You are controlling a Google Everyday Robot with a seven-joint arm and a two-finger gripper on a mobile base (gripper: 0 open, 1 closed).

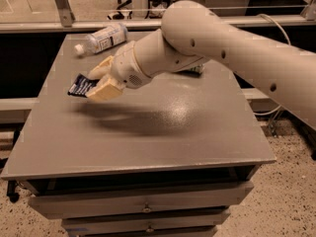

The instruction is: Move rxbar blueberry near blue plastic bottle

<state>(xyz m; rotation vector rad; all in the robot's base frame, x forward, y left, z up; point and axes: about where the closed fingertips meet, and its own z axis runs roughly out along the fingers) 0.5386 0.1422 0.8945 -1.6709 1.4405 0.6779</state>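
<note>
The rxbar blueberry (80, 85) is a dark navy wrapper with white lettering, held between the cream fingers of my gripper (95, 83) above the left part of the grey table (148, 132). The gripper is shut on it, and the bar sticks out to the left. The blue plastic bottle (101, 39) lies on its side at the back left of the table, white cap pointing left. The bar is a short way in front of the bottle, apart from it. My arm reaches in from the right.
A small green object (196, 70) lies on the table behind the arm, mostly hidden. A metal rail (148, 23) runs behind the table. Drawers (143, 204) sit below the table's front edge. The floor is speckled.
</note>
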